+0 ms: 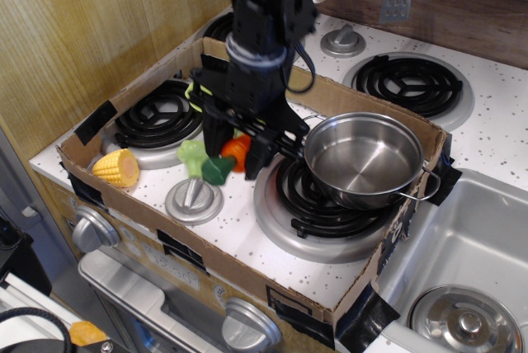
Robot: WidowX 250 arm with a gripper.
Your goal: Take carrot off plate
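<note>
My gripper (235, 148) is shut on the carrot (238, 153). The carrot's orange body shows between the fingers and its dark green stem end (216, 171) points to the front left. The carrot is held low over the white stovetop, between the front left burner (157, 126) and the steel pot (363, 159). The lime-green plate (192, 89) lies behind the arm. Only a sliver of it shows at the arm's left side. The carrot is off the plate, in front of it.
A yellow corn cob (117, 167) lies at the front left inside the cardboard box wall (247, 275). A pale green toy (191, 155) stands beside the carrot's stem, above a grey knob (194, 199). The pot sits on the front right burner. A sink (462, 237) is at the right.
</note>
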